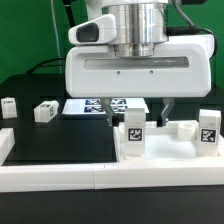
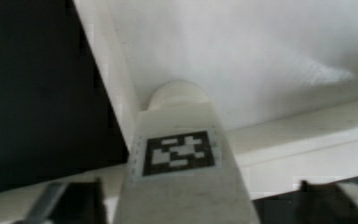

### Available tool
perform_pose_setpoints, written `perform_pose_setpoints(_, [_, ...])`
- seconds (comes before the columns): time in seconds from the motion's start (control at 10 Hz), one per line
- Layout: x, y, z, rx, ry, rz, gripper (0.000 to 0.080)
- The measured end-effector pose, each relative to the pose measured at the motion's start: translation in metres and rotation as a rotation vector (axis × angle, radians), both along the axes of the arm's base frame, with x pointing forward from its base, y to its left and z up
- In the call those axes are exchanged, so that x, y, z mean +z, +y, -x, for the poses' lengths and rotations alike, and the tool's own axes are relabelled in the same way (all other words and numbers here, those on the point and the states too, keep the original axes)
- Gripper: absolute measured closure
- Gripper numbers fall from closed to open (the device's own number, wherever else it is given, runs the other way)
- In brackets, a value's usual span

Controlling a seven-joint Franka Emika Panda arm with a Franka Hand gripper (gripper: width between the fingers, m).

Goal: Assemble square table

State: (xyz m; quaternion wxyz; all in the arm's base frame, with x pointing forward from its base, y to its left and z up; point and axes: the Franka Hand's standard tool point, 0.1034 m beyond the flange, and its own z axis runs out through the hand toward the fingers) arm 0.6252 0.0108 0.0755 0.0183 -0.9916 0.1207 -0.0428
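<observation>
The white square table top (image 1: 172, 152) lies at the exterior view's right, its surface filling much of the wrist view (image 2: 247, 50). A white tagged leg (image 1: 133, 135) stands upright on it near a corner. In the wrist view this leg (image 2: 181, 150) rises between my two dark fingers. My gripper (image 1: 147, 110) hangs right above the leg, open, with a gap still showing on one side of the leg (image 2: 202, 208). A second leg (image 1: 209, 128) stands at the top's right side. Two more legs (image 1: 45, 112) (image 1: 8, 106) lie on the black mat at the left.
The marker board (image 1: 100, 104) lies flat behind the gripper. The long white border wall (image 1: 60, 178) runs along the front. The black mat (image 1: 60, 140) lies left of the table top.
</observation>
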Motion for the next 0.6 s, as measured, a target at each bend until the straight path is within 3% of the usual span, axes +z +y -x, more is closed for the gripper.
perform_pose_setpoints(0.1, [-0.0001, 0.0, 0.0, -0.022, 0.001, -0.002, 0.041])
perform_pose_setpoints(0.2, [-0.0002, 0.0, 0.0001, -0.094, 0.003, -0.009, 0.041])
perform_pose_setpoints(0.3, [-0.0004, -0.0004, 0.0002, -0.208, 0.006, -0.021, 0.051])
perform_pose_setpoints(0.6, [-0.0012, -0.0018, -0.0001, -0.546, 0.013, -0.054, 0.051])
